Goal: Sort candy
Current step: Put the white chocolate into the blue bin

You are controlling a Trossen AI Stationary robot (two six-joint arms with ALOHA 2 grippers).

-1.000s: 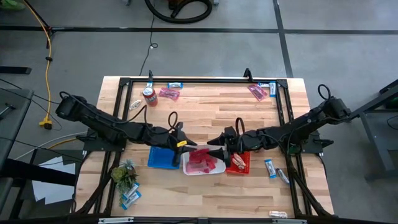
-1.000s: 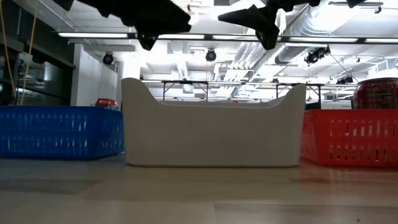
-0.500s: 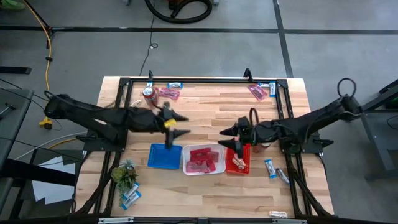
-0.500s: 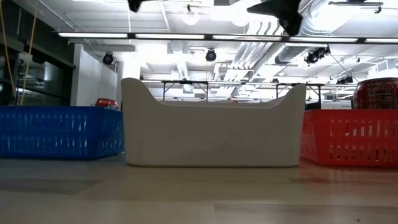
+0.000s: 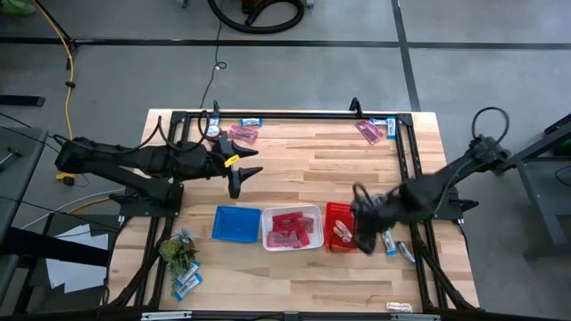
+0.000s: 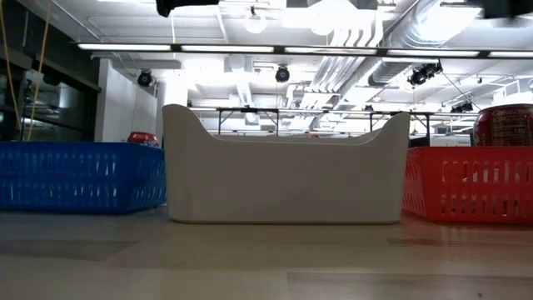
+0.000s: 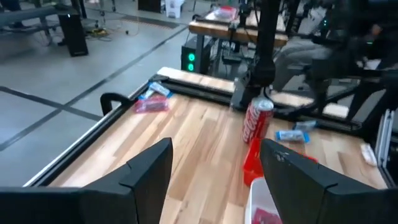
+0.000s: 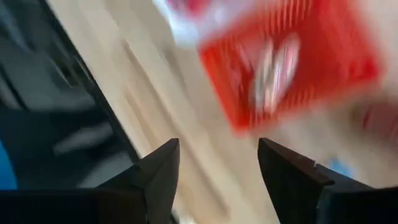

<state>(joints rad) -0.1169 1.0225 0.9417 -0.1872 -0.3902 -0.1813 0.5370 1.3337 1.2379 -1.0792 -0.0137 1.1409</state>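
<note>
Three small trays stand in a row near the table's front: blue (image 5: 235,223), white (image 5: 292,228) holding pink candy, red (image 5: 340,226) holding pale pinkish-white candy. Loose candy lies around: a pink packet (image 5: 243,134) and a blue-and-white bar (image 5: 252,122) at the far left, a pink packet (image 5: 368,132) at the far right, and blue-and-white bars (image 5: 387,241) right of the red tray. My left gripper (image 5: 248,166) hangs open above bare wood, near the far-left pink packet. My right gripper (image 5: 364,234), blurred, stands open over the red tray's right edge (image 8: 292,62).
A red soda can (image 5: 211,130) stands at the far left by the black frame rail (image 5: 285,115). Another can (image 7: 256,121) stands behind the red tray. A small green plant (image 5: 177,249) and more bars (image 5: 187,283) sit at the near left corner.
My left gripper has left the spot above the blue and white trays and gone up and toward the far left, near the pink packet. My right gripper has swung from over the white tray toward the right edge, then toward the near edge, past the red tray.
</note>
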